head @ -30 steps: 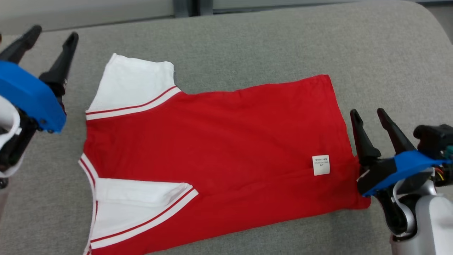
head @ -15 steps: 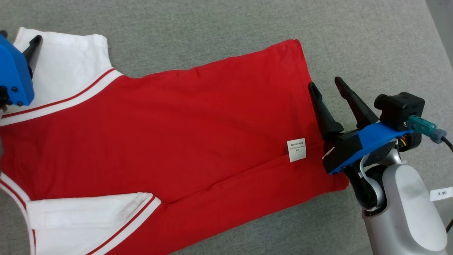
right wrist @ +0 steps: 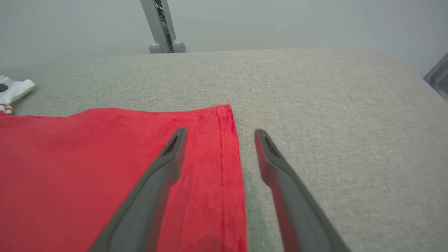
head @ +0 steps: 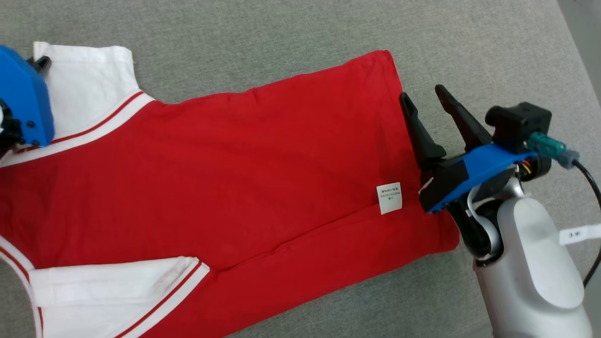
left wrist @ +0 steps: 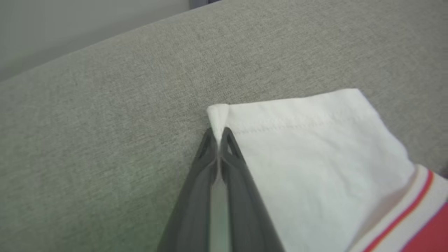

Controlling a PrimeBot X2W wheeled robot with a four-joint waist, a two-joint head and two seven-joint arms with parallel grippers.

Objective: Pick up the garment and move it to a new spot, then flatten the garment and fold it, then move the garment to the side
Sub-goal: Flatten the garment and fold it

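The garment lies spread flat on the grey cushion; the corner of its white sleeve pokes just past the tips of the left gripper, which is pinched on only that sliver; a lift could tug it free. The right gripper is spread, with the hem between its fingers, ungrasped; raising one side alone would likely drag and bunch the cloth.

Garment: flat on padded surface, sleeves left, hem right. Label: on garment, near hem. Left gripper: pinching far sleeve corner. Right gripper: straddling hem edge, one finger over cloth, the other over bare surface.
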